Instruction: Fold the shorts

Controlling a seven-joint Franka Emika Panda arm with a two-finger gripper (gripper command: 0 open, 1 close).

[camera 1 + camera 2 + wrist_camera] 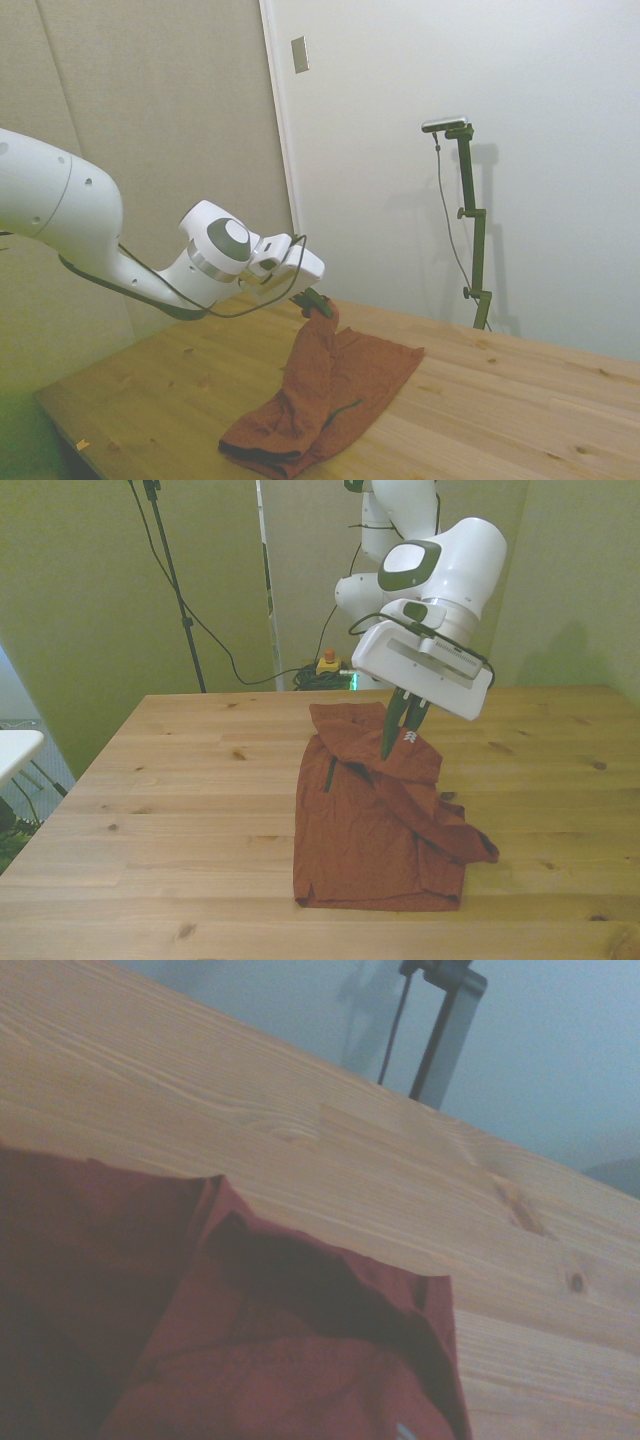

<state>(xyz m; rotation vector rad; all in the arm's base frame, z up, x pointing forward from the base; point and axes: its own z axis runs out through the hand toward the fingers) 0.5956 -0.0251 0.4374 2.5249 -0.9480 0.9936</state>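
The side view is being rendered pale and washed out, with a soft shadow being cast on the wall (520, 150) and a greenish tint being seen toward its lower left corner. The front view is being lit evenly and is being kept fairly sharp, with a yellow-green cast being laid over its walls. The wrist view is being shown dim and soft, the shorts (250, 1360) being blurred and darkened in the folds, and the table (400, 1190) grain being smeared.
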